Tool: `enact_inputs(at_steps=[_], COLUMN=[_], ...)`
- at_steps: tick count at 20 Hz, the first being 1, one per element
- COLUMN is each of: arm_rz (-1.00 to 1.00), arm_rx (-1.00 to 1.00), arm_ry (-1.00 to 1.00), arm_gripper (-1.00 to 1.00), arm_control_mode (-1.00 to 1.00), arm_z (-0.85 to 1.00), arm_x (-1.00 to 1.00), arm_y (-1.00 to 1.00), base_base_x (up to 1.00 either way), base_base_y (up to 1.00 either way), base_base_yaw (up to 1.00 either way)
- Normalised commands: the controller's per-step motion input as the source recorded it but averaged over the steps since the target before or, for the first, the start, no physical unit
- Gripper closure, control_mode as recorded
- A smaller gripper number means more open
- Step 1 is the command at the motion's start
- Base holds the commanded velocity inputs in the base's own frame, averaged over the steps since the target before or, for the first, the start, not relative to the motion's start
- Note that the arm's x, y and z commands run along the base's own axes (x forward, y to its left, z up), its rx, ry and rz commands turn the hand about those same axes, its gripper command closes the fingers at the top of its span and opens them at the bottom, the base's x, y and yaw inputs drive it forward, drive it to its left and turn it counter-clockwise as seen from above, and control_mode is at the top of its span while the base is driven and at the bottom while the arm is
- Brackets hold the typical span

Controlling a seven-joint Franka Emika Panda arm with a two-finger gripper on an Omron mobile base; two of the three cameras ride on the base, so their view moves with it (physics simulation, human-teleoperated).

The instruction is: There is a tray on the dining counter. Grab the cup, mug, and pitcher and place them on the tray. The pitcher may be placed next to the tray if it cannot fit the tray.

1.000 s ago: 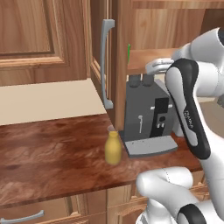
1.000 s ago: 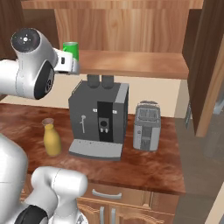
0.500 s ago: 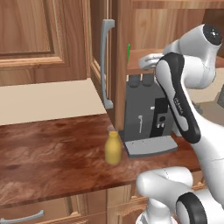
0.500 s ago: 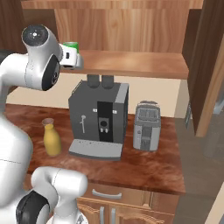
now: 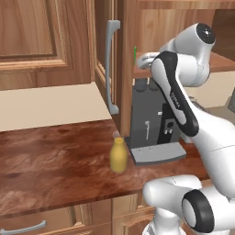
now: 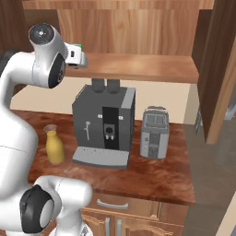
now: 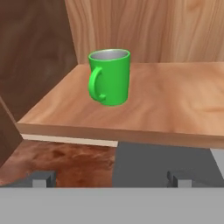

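The mug (image 7: 110, 77) was seen upright on the cabinet shelf (image 7: 175, 109), handle turned toward the camera's left. The end effector (image 7: 112, 178) was spread wide, empty, short of it. A level approach around the body, clear of the handle, was judged advisable.

I can read no complete text from my feeds. The arm (image 5: 176, 98) carries a small pale marking along its black link in the left base view, but it is too blurred for me to make out any letters. The coffee machine (image 6: 105, 124) shows a few pale marks on its front panel, too small for me to read as words or numbers. The mug (image 7: 110, 77), the pitcher (image 6: 55, 145) and the toaster (image 6: 154, 132) show me no lettering.
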Motion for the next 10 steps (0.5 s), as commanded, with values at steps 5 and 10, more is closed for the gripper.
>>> enact_inputs(at_steps=[5,10], arm_rz=[0.02,0.0], arm_rx=[0.0,0.0], arm_ry=[-0.03,-0.02], arm_gripper=[-1.0,-1.0], arm_control_mode=[-1.0,-1.0], arm_z=[0.0,0.0], arm_x=[0.28,0.28], arm_y=[0.13,0.13], base_base_x=[0.0,0.0], base_base_y=[0.0,0.0], base_base_yaw=[0.0,0.0])
